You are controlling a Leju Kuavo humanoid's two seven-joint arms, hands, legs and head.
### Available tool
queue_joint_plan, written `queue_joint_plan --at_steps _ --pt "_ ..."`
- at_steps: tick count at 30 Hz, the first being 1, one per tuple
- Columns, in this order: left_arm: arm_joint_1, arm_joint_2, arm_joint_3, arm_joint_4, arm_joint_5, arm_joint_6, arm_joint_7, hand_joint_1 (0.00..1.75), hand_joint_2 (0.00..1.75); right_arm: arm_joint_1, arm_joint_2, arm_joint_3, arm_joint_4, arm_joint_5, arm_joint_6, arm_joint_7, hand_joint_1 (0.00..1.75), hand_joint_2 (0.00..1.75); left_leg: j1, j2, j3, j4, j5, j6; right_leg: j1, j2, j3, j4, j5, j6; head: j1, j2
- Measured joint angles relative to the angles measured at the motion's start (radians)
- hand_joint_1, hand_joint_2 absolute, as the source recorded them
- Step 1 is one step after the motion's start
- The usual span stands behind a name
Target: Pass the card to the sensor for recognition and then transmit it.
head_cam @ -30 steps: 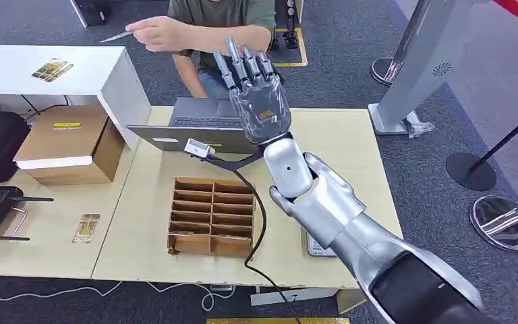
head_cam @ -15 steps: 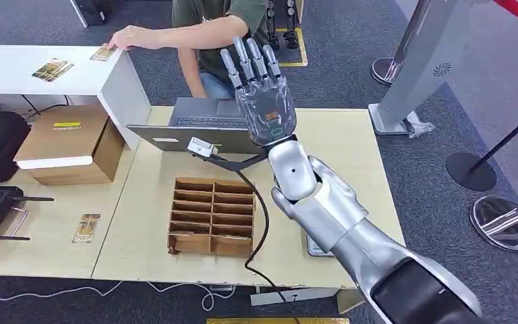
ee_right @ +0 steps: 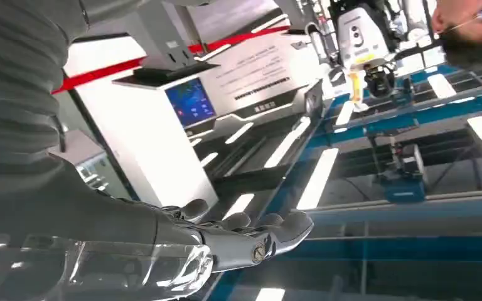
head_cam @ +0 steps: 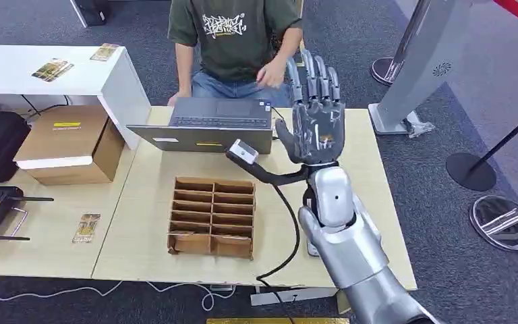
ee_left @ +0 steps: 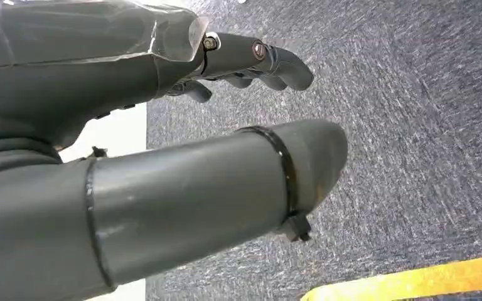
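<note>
Raised above the far right part of the wooden table (head_cam: pixel 148 223), the right hand (head_cam: pixel 315 121) is seen with its fingers straight, spread apart and pointing upward, and nothing is held in it; the same empty, extended fingers (ee_right: pixel 276 229) are shown in the right wrist view. The left hand (ee_left: pixel 163 125) is seen in its own wrist view hanging over grey carpet, with its fingers loosely extended and apart, and nothing is gripped. A card (head_cam: pixel 104 52) is laid near the right end of the white table (head_cam: pixel 13 67) at the far left, well apart from both hands, and a further pair of cards (head_cam: pixel 51 68) is placed nearer that table's middle. Another card (head_cam: pixel 87 227) is laid flat on the wooden table's left part. The right wrist camera is carried on a black arm just in front of the laptop (head_cam: pixel 206 125), above a divided cardboard tray (head_cam: pixel 212 216). A person in a dark green shirt (head_cam: pixel 233 37) is seated behind the laptop.
</note>
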Motion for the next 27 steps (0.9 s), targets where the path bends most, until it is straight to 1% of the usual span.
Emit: queue_joint_plan --at_steps 4,8,11,14,18,21,24,27 --pt "0.000 -0.007 0.021 -0.011 0.000 -0.011 0.001 0.00 0.00 0.081 -0.032 -0.015 -0.090 0.000 -0.003 0.043 0.00 1.75 0.000 0.000 0.000 0.000 0.000 0.000 0.000 0.000 0.000 0.000 0.000 0.000 0.000 0.000" --pt "0.001 -0.018 0.044 -0.033 0.000 -0.021 0.000 0.00 0.00 0.151 -0.076 -0.017 -0.159 0.000 -0.013 0.085 0.00 1.75 0.000 0.000 0.000 0.000 0.000 0.000 0.000 0.000 0.000 0.000 0.000 0.000 0.000 0.000" --pt "0.002 -0.029 0.058 -0.053 0.000 -0.031 0.000 0.00 0.00 0.197 -0.103 -0.018 -0.194 0.000 -0.024 0.108 0.00 1.75 0.000 0.000 0.000 0.000 0.000 0.000 0.000 0.000 0.000 0.000 0.000 0.000 0.000 0.000" --pt "0.005 -0.038 0.067 -0.075 0.000 -0.041 0.000 0.00 0.00 0.244 -0.123 -0.019 -0.221 0.000 -0.040 0.118 0.00 1.75 0.000 0.000 0.000 0.000 -0.001 0.000 0.000 0.000 0.000 0.000 -0.001 0.000 -0.001 0.000" --pt "0.007 -0.052 0.090 -0.101 0.001 -0.053 0.000 0.00 0.00 0.312 -0.132 -0.040 -0.258 0.000 -0.058 0.110 0.00 1.75 0.000 0.000 0.000 0.000 -0.001 0.000 0.000 0.000 0.000 0.000 -0.001 -0.001 0.000 0.000" --pt "0.007 -0.063 0.108 -0.123 0.001 -0.061 0.000 0.00 0.00 0.369 -0.139 -0.051 -0.293 0.000 -0.056 0.131 0.00 1.75 0.000 0.000 0.000 0.000 -0.001 0.000 0.000 0.000 0.000 0.000 -0.001 -0.001 0.000 0.000" --pt "0.007 -0.076 0.129 -0.151 0.000 -0.072 0.000 0.00 0.00 0.418 -0.148 -0.053 -0.333 0.000 -0.061 0.167 0.00 1.75 0.000 0.000 -0.001 0.000 -0.001 0.000 0.000 0.000 0.000 0.000 -0.002 -0.001 0.000 0.000" --pt "0.007 -0.088 0.145 -0.176 0.000 -0.082 -0.002 0.00 0.00 0.462 -0.148 -0.063 -0.367 0.000 -0.071 0.167 0.00 1.75 0.000 0.000 0.000 0.000 -0.001 0.000 0.000 0.000 0.000 0.000 -0.002 -0.001 0.000 0.000"
